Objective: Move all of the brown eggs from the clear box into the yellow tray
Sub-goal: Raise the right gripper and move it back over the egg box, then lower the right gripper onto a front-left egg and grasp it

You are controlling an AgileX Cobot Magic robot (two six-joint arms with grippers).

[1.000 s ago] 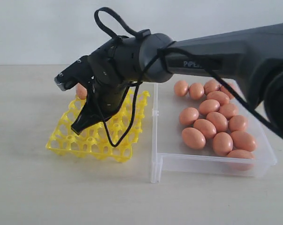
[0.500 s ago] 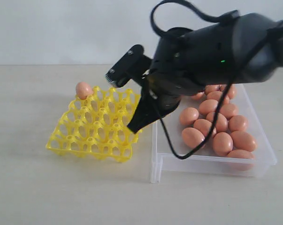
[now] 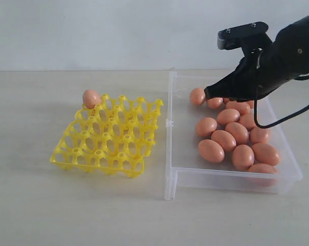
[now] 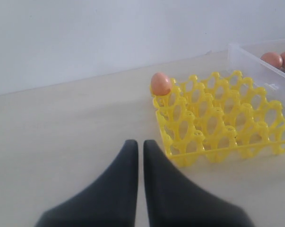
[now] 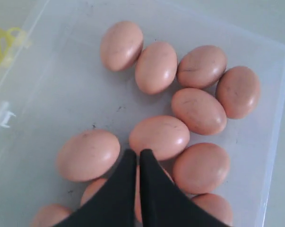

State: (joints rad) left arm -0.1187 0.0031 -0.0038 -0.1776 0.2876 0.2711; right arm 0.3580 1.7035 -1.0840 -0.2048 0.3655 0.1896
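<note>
One brown egg (image 3: 91, 98) sits in the far left corner cup of the yellow tray (image 3: 107, 154); the left wrist view shows the same egg (image 4: 160, 83) on the tray (image 4: 227, 151). Several brown eggs (image 3: 211, 150) lie in the clear box (image 3: 181, 177). My right gripper (image 3: 207, 93) hangs over the box's far end, above the eggs, shut with nothing in it. In its wrist view the right gripper (image 5: 134, 152) hovers over the eggs (image 5: 159, 136). My left gripper (image 4: 137, 143) is shut and empty, high over the bare table short of the tray.
The tray and the box stand side by side on a pale table (image 3: 31, 205). A white wall (image 3: 93, 31) rises behind it. The right arm's black cable (image 3: 292, 115) loops over the box's right side.
My right arm has swung from over the yellow tray to the right, and now hangs over the clear box. The egg in the tray's corner has stayed put.
</note>
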